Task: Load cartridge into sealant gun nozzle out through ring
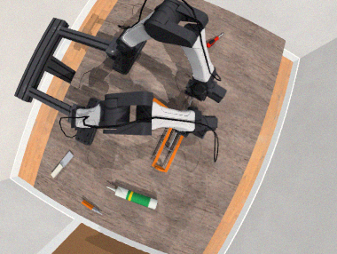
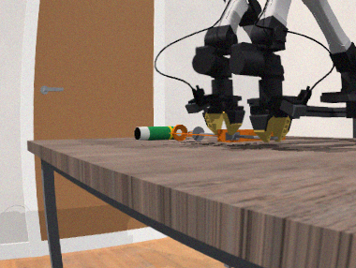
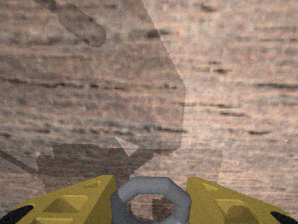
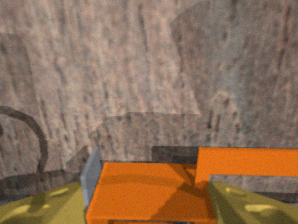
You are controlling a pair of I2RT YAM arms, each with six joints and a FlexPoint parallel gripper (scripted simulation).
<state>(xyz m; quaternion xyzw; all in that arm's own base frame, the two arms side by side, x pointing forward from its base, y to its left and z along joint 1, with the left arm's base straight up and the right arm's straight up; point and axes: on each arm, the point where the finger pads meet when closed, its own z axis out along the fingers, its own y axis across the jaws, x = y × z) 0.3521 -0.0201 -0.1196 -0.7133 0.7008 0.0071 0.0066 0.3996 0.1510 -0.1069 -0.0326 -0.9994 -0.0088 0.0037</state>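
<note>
The orange gun (image 1: 160, 168) lies on the table, its cradle without the cartridge. My right gripper (image 2: 225, 131) (image 4: 147, 190) is shut around the rear orange body (image 4: 150, 200), with the grey thumb plate (image 4: 91, 175) between one finger and the body. My left gripper (image 2: 272, 135) (image 3: 150, 184) is shut on the grey ring (image 3: 152, 184) at the plunger rod's rear end. The plunger disc (image 2: 198, 133) stands between the front ring (image 2: 180, 126) and the rear body. The green and white cartridge (image 1: 142, 199) (image 2: 156, 133) lies beside the gun, nozzle toward the arm bases' side. The arms hide much of the gun.
A putty knife (image 1: 58, 170) and an orange-handled tool (image 1: 88, 204) lie on the table beyond the cartridge's nozzle end. A red tool (image 1: 214, 42) lies at the far side, near the left arm. Both arms stand close together over the gun's rear.
</note>
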